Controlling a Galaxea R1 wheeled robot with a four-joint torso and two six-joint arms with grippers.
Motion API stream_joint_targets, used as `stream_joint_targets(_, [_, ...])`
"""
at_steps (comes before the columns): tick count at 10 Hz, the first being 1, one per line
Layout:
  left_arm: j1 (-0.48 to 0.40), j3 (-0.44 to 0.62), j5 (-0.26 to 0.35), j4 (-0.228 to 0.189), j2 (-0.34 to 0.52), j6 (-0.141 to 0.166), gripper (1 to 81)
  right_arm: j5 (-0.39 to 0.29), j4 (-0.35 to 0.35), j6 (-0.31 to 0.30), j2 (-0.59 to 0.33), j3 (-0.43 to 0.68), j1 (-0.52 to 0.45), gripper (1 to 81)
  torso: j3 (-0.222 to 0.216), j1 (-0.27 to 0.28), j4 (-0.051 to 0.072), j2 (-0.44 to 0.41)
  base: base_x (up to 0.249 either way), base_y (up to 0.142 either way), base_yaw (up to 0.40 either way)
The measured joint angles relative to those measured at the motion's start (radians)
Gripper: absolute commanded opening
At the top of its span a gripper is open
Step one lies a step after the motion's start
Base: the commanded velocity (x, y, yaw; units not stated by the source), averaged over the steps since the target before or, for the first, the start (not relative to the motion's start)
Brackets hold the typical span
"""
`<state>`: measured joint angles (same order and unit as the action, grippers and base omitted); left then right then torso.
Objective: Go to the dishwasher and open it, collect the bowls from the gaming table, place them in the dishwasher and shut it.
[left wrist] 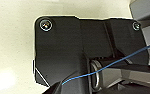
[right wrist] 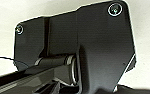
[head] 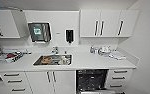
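Observation:
The dishwasher point(head: 91, 80) is built in under the white counter, right of centre in the head view. Its front is down and its dark inside with racks shows. The bowls and the gaming table are out of view. Both wrist views look past the robot's own dark plate at a pale surface.
A steel sink point(head: 53, 60) with dishes in it is set into the counter point(head: 91, 62), with a tap point(head: 55, 50) behind. White drawers point(head: 119, 78) flank the dishwasher on the right, cabinet doors point(head: 51, 81) on the left. Wall cupboards point(head: 108, 23) hang above. Clutter lies at the counter's left point(head: 11, 56) and right point(head: 104, 50).

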<state>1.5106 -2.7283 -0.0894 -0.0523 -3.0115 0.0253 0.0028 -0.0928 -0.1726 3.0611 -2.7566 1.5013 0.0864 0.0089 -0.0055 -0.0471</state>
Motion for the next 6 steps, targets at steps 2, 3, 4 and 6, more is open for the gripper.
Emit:
stream_joint_targets(2, [0.000,0.000,0.000,0.000,0.000,0.000,81.1,0.001,0.000,0.000,0.000,0.000,-0.003,81.1,0.000,0.000,0.000,0.000,0.000,0.000,0.000])
stream_joint_targets(3, [0.000,0.000,0.000,0.000,0.000,0.000,81.1,0.000,0.000,0.000,0.000,0.000,-0.002,81.1,0.000,0.000,0.000,0.000,0.000,0.000,0.000])
stream_joint_targets(4, [0.000,0.000,0.002,0.000,0.001,0.000,81.1,0.001,0.000,0.000,0.000,0.000,-0.002,81.1,0.000,0.000,0.000,0.000,0.000,0.000,0.000])
stream_joint_targets(6, [0.000,0.000,0.005,0.000,0.001,0.000,81.1,0.000,0.000,0.000,0.000,0.000,-0.002,81.1,0.000,0.000,0.000,0.000,0.000,0.000,0.000])
